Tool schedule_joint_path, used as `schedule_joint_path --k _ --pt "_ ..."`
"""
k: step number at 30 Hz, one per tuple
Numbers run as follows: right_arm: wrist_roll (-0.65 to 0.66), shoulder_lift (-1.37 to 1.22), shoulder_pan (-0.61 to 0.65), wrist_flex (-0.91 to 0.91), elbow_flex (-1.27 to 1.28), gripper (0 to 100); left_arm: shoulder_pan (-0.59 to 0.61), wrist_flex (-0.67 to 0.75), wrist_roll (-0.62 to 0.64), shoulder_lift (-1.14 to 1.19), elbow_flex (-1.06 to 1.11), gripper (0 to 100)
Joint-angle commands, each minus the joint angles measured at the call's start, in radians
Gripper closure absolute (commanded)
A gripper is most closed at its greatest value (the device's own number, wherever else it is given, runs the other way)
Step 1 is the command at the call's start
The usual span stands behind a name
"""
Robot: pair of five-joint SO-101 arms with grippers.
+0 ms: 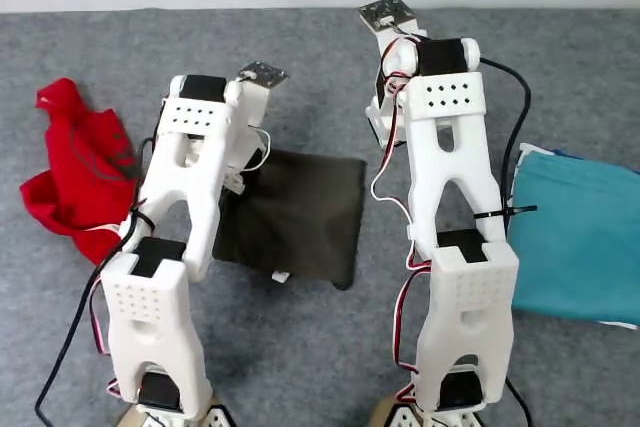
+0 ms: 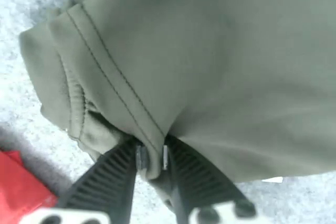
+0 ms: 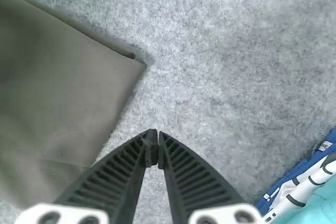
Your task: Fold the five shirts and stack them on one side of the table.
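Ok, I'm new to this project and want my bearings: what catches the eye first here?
The left end effector, shut on the hem of the olive shirt in the middle of the table. Then the crumpled red shirt on the left side and the teal shirt lying flat on the right side.

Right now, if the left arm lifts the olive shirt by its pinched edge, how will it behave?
Probably floppy: the olive shirt bunches and creases where the left gripper pinches its hem, so it would likely drape and unfold. It lies thin and flat, so it is probably light. The fuzzy grey table cover may drag on it if pulled sideways.
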State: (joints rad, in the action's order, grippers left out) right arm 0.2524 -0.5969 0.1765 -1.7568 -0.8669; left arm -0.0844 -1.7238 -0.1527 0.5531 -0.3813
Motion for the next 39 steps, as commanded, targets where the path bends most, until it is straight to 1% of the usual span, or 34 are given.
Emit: schedule_joint_path --k 1,6,10,12,17,22,23,33,39 --pt "0.008 0.081 -0.012 -0.038 -0.006 98.9 0.006 -0.031 0.003 0.029 -0.039 99" --pt "0.008 0.081 -0.012 -0.038 -0.006 98.9 0.006 -0.029 0.002 0.095 -0.042 98" --pt "0.008 0.081 -0.012 -0.038 -0.006 98.8 0.011 -0.028 0.006 0.106 -0.044 90" --pt "0.009 0.081 -0.012 -0.038 -0.006 98.8 0.012 -0.028 0.008 0.094 -0.047 88" --pt "0.009 0.079 -0.012 -0.038 -0.006 98.8 0.014 -0.028 0.009 0.044 -0.061 88" --pt "0.009 0.079 -0.012 -0.038 -0.006 98.8 0.006 -0.028 0.002 0.017 -0.061 99" --pt "0.009 0.079 -0.012 -0.038 -0.006 98.9 0.005 -0.028 0.002 0.017 -0.059 100" --pt "0.009 0.079 -0.012 -0.038 -0.006 98.9 0.006 -0.029 0.009 -0.003 -0.090 100" --pt "0.009 0.077 -0.012 -0.038 -0.006 98.9 0.005 -0.029 0.009 -0.120 -0.105 100"
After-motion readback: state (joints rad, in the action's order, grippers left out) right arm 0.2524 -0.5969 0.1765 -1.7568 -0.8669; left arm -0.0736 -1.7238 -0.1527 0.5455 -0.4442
